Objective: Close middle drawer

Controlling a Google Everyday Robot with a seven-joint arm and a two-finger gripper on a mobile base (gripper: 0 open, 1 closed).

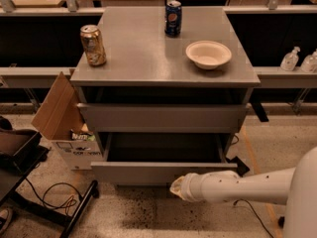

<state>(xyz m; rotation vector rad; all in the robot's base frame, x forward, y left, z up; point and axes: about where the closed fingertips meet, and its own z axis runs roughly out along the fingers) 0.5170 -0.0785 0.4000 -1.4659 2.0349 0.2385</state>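
The grey cabinet (163, 58) has one drawer pulled out low down. This middle drawer (158, 172) has a plain flat grey front and a deep grey box that is partly out. My white arm comes in from the lower right. My gripper (179, 186) is at the arm's tip, right against the lower right part of that drawer's front. A shut grey drawer front (161, 117) sits above the open drawer.
On the cabinet top stand a gold can (93, 44), a blue can (173, 18) and a white bowl (208, 54). An open cardboard box (64, 123) stands left of the cabinet. Cables (54, 200) and a black stand lie on the floor at the left.
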